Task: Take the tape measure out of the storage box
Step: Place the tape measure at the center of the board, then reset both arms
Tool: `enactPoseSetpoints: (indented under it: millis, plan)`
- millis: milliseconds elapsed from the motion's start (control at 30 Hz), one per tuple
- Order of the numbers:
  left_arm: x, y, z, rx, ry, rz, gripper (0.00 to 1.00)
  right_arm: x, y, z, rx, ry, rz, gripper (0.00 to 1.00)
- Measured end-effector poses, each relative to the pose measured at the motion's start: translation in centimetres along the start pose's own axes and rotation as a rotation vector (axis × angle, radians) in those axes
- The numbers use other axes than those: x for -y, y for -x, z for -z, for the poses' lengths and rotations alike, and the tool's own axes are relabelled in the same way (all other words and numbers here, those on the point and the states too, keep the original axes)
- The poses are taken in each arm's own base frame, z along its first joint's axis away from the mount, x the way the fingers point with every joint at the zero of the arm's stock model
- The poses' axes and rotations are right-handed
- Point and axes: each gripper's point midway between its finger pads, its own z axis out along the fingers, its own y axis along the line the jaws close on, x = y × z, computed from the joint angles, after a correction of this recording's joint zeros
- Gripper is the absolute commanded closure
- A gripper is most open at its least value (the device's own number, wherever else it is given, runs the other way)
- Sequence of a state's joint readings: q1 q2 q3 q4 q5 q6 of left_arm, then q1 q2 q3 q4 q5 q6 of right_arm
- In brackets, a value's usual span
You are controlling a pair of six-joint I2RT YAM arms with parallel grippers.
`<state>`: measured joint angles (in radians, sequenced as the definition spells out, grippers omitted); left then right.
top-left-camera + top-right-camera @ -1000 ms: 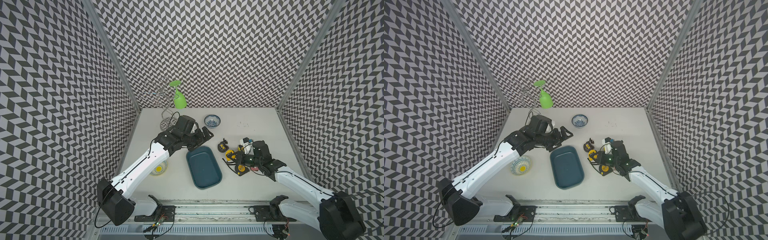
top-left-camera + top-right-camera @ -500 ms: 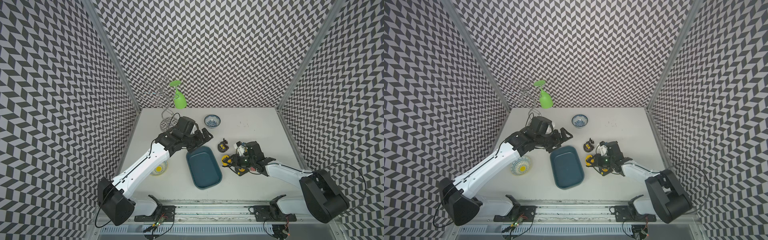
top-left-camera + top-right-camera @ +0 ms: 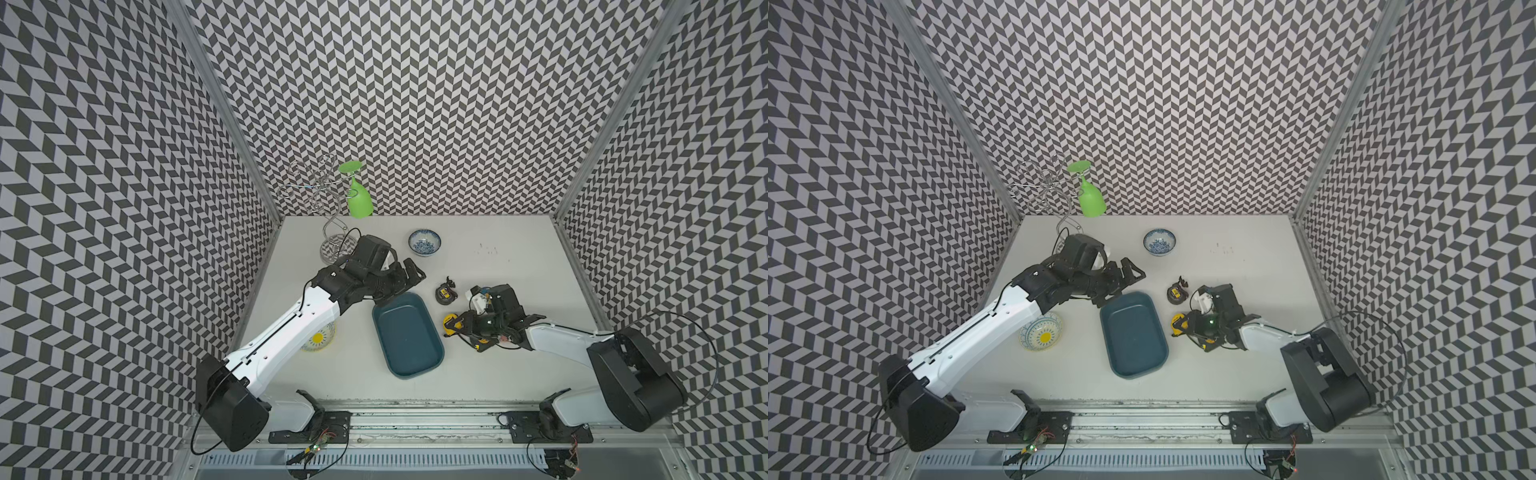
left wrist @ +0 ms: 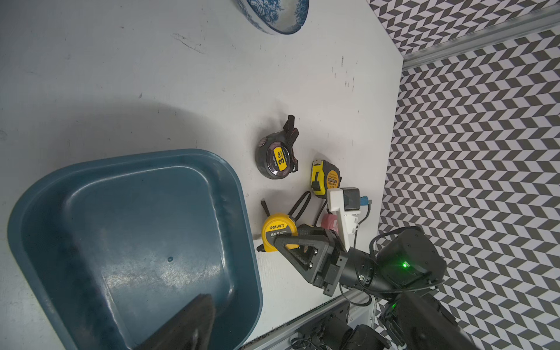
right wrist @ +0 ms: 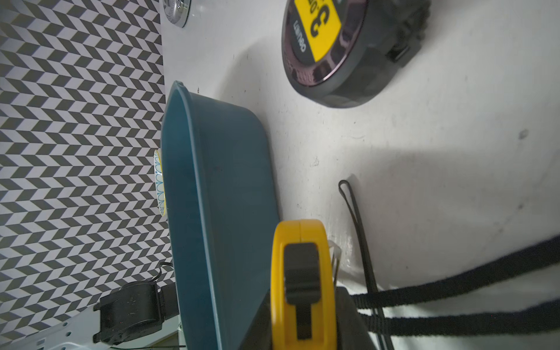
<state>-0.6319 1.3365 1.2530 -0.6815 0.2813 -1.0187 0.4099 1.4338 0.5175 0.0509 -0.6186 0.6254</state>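
Tape measure [image 3: 451, 323], the yellow one, sits outside the box [image 3: 409, 336], just beside its right long wall, clamped in the right claw [image 3: 457, 328]. The right wrist view shows its yellow case [image 5: 300, 272] with the black slide lock between the two fingers and the box wall close alongside. It is low at the tabletop [image 3: 498, 257]; whether it touches the surface I cannot tell. Its black strap lies looped on the tabletop next to it. The box is bare inside.

The left claw [image 3: 409, 282] hangs over the far end of the box with its jaws wide apart, holding nothing.

A black tape [image 4: 277, 157] with a yellow label lies near the box's far right corner, and a yellow-and-black tape [image 4: 325, 178] lies just beside it. A blue-patterned bowl [image 3: 424, 242] stands farther back.
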Motion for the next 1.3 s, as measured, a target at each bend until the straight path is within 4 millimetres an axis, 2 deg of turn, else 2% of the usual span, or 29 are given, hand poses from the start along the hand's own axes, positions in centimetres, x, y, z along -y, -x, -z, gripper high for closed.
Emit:
enactPoseSetpoints:
  millis: [100, 200, 367, 533, 667, 833, 967, 1067, 1200, 1300]
  plan:
    - [-0.2, -0.1, -0.1, -0.002, 0.004, 0.002, 0.00, 0.2, -0.1, 0.0, 0.000, -0.009, 0.007, 0.56]
    - [-0.4, -0.3, 0.1, -0.002, 0.005, 0.005, 0.00, 0.5, -0.2, 0.0, -0.004, -0.024, 0.005, 0.49]
    - [-0.3, -0.3, 0.7, 0.010, -0.004, 0.005, 0.00, 0.6, -0.3, 0.2, -0.002, -0.036, 0.007, 0.45]
    - [-0.3, -0.2, 1.0, 0.023, -0.006, 0.006, 0.00, 0.7, -0.3, 1.0, 0.002, -0.077, 0.008, 0.36]
    - [-0.4, 0.1, 1.2, 0.042, 0.000, -0.004, 0.00, 0.1, 0.4, 2.2, 0.027, -0.111, 0.027, 0.26]
    - [-1.5, 1.4, 1.4, 0.118, 0.061, -0.075, 0.00, -1.5, 2.3, 4.0, 0.094, -0.136, 0.080, 0.11]
    - [-3.8, 3.0, 2.1, 0.212, 0.152, -0.156, 0.00, -2.2, 4.6, 5.8, 0.165, -0.171, 0.118, 0.00]
    - [-6.3, 4.6, 2.6, 0.292, 0.235, -0.209, 0.00, -2.2, 6.7, 7.0, 0.227, -0.210, 0.151, 0.00]
    - [-9.8, 6.9, 3.0, 0.400, 0.340, -0.271, 0.00, -1.3, 9.8, 9.1, 0.318, -0.272, 0.181, 0.01]
    - [-12.3, 8.5, 2.9, 0.469, 0.397, -0.318, 0.00, 0.6, 12.2, 10.8, 0.396, -0.354, 0.185, 0.00]
